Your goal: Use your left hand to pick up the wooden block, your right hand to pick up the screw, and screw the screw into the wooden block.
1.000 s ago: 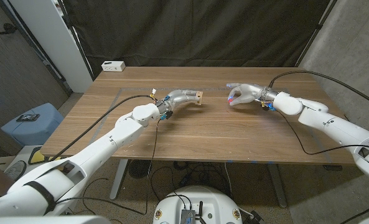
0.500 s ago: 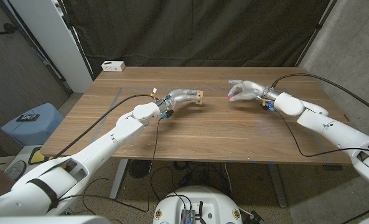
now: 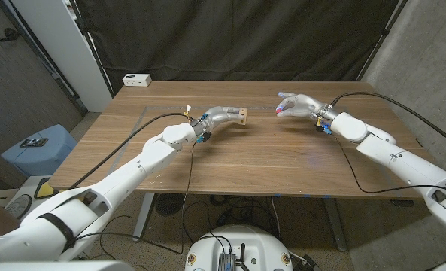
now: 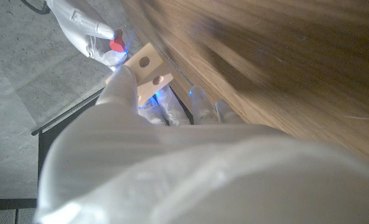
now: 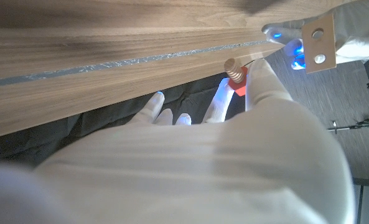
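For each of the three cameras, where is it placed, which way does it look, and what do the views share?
Head view: on the robot's head, looking down at the wooden table; both arms show.
Left wrist view: along the left hand, which holds the wooden block.
Right wrist view: along the right hand, which pinches the screw.
Shared: block and screw appear in all three.
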